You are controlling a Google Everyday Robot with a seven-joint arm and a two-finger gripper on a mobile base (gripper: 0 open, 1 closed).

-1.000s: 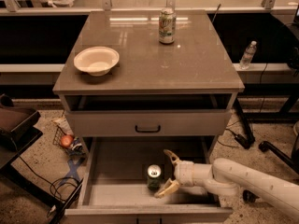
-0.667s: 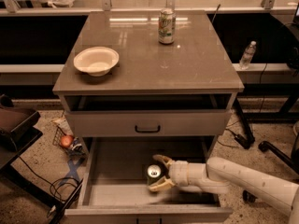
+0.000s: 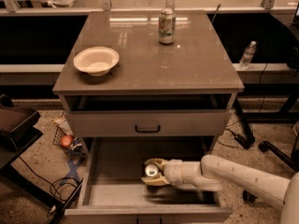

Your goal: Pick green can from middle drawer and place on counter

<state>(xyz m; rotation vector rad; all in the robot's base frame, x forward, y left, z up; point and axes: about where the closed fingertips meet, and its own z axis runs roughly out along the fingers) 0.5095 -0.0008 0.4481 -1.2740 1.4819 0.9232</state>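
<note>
The green can (image 3: 151, 171) stands upright in the open middle drawer (image 3: 117, 164), its silver top showing. My gripper (image 3: 147, 171) reaches in from the right, low inside the drawer. Its two pale fingers (image 3: 155, 162) sit on either side of the can, close to its sides, and still look open. The white arm runs off to the lower right. The counter (image 3: 187, 64) is the glossy grey-brown top of the cabinet above.
A white bowl (image 3: 96, 60) sits at the counter's left and a taller pale can (image 3: 166, 26) at its back middle. The top drawer (image 3: 147, 122) is closed above my arm. Clutter and cables lie on the floor to the left, and a chair base stands at the right.
My gripper has moved left inside the drawer, from beside the can to having its fingers around it. The can has stayed in place.
</note>
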